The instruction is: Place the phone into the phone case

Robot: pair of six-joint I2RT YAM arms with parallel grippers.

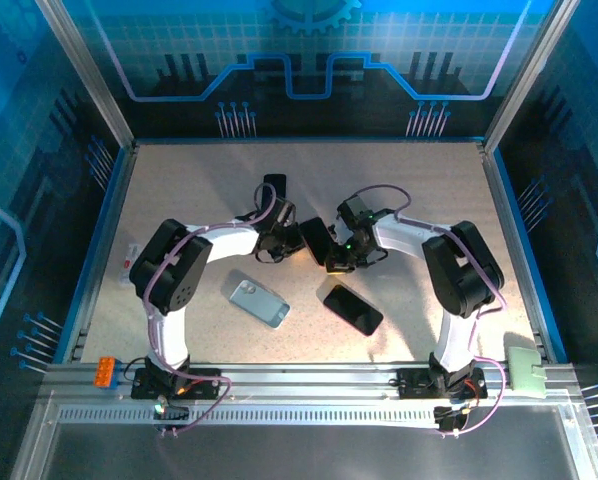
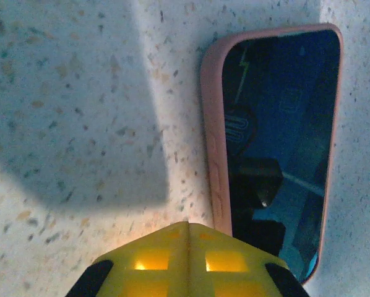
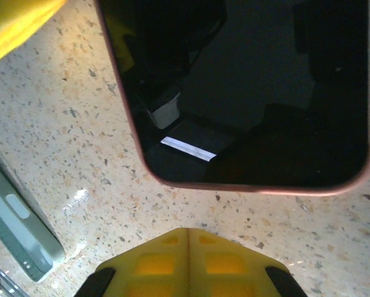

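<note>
The phone (image 2: 284, 142) lay screen up in the middle of the table (image 1: 179, 190), and a pink case (image 2: 211, 154) already ran around its edges; so, to my judgement, the step in hand was to seat it fully. The left gripper (image 2: 188, 232) and the right gripper (image 3: 188, 238) were both clenched with nothing between the fingers, each tip near an edge of the phone. To do it well, the closed tips should press down on the glass near the corners, one end after the other, gently and without sliding; whether every corner was in, I could not tell. A grey case (image 1: 259, 302) and a second black phone (image 1: 353, 309) lay nearer the bases, a dark object (image 1: 274, 185) farther back; none blocked the press, but the two wrists were close together and might collide.
</note>
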